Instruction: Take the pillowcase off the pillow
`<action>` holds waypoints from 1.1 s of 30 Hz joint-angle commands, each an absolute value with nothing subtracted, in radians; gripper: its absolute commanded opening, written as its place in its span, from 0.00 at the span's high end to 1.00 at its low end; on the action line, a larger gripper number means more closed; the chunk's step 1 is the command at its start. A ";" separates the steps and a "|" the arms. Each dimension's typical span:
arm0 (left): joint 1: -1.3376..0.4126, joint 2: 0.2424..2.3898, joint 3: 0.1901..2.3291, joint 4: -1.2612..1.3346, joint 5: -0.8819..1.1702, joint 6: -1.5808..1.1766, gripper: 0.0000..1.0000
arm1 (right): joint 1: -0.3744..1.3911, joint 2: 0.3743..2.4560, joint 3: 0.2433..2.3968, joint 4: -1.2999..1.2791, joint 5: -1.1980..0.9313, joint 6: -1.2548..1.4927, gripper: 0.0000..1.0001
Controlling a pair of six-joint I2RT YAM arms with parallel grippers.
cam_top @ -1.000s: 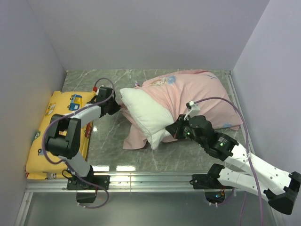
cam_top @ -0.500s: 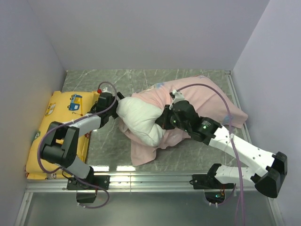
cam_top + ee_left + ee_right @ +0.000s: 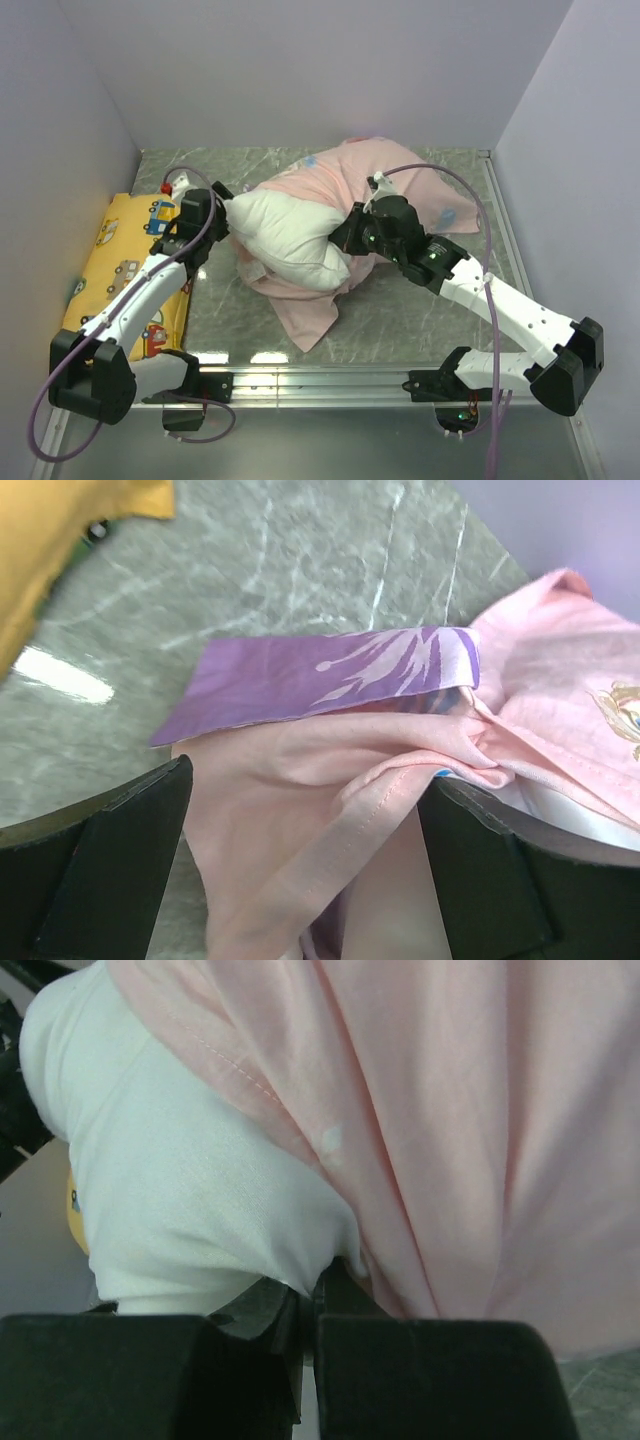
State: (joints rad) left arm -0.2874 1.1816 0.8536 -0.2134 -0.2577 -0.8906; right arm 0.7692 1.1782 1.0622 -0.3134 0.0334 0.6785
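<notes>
The pillowcase (image 3: 410,185) lay bunched mid-table (image 3: 230,310), still covering the right half of the pillow (image 3: 285,235), whose white end stuck out to the left. The right gripper (image 3: 347,238) was clenched on the pillow's white fabric beside the pink hem. The left gripper (image 3: 305,880) stood wide open, with a loose pink fold between its fingers, near the yellow pillow (image 3: 115,280).

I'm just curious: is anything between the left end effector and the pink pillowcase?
Nothing visible. The left end effector is open, and the pillowcase lies bunched directly between its fingers.
</notes>
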 commanded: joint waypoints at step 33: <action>0.058 1.594 1.558 -0.419 0.114 -0.759 0.01 | 0.963 1.255 1.178 -0.159 0.315 0.736 1.00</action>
State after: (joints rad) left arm -0.0002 1.5883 1.4666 -0.3580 0.1158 -0.7746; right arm 0.9771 1.2392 1.0607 -0.2760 0.3080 0.7486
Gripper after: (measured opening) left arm 0.988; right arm 0.041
